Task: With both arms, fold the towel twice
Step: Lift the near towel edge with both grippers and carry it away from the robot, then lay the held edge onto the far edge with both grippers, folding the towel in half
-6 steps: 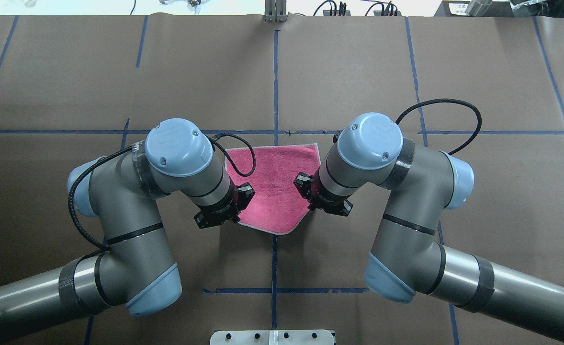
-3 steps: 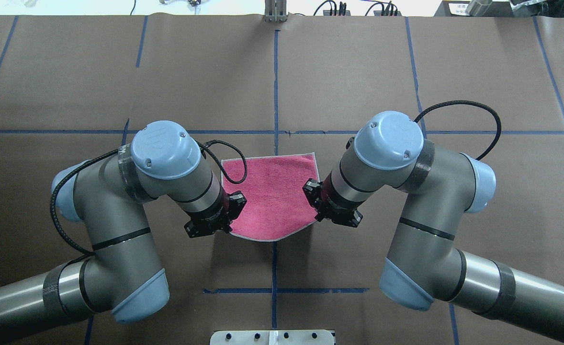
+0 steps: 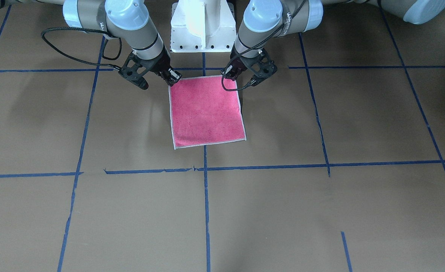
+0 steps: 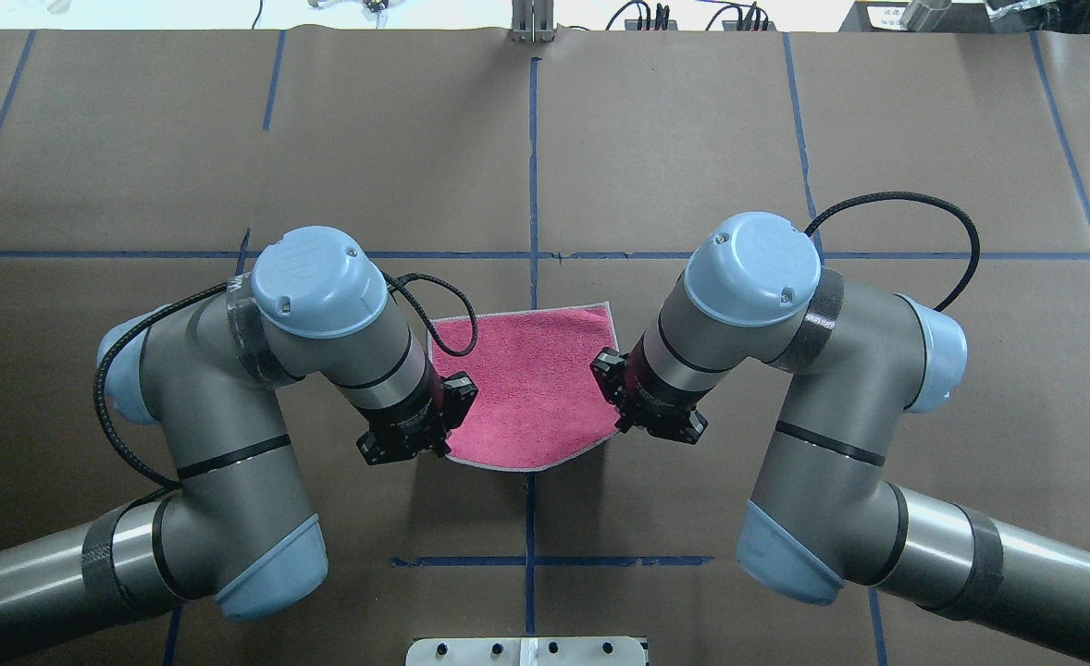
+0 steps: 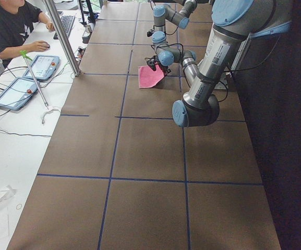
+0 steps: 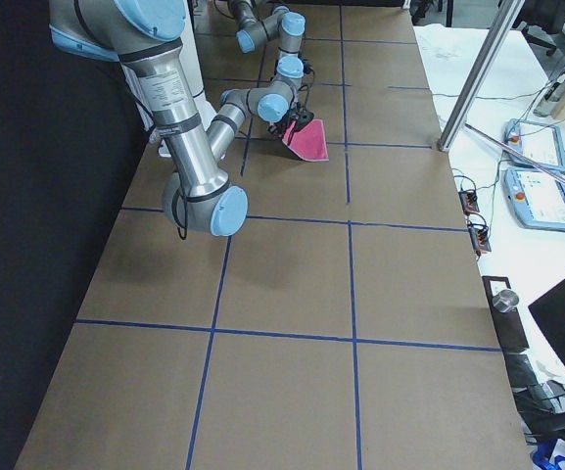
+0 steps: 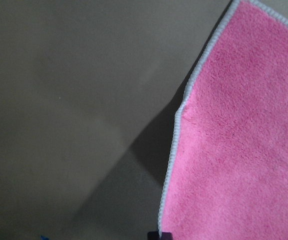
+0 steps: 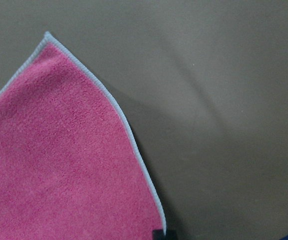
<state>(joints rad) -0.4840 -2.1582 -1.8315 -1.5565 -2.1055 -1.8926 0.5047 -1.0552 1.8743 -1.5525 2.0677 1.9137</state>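
The towel (image 3: 206, 109) lies pink face up, with pale edging, in front of the robot base. Its far part rests on the table; its two corners nearest the robot are raised, and that edge sags between them in the overhead view (image 4: 526, 388). My left gripper (image 3: 234, 77) is shut on one near corner and my right gripper (image 3: 172, 80) is shut on the other. The left wrist view shows the towel (image 7: 243, 150) hanging above its shadow, as does the right wrist view (image 8: 59, 165). The grey face is hidden.
The table is covered in brown paper with blue tape lines (image 3: 205, 168). The white pedestal (image 3: 201, 26) stands just behind the towel. A person (image 5: 12, 26) sits at a side desk with tablets (image 5: 40, 65) beyond a metal post (image 5: 61, 36).
Both arms have drawn apart and back toward the robot base, holding the corners. The towel's near edge has spread wider and the towel has slid a little toward the robot.
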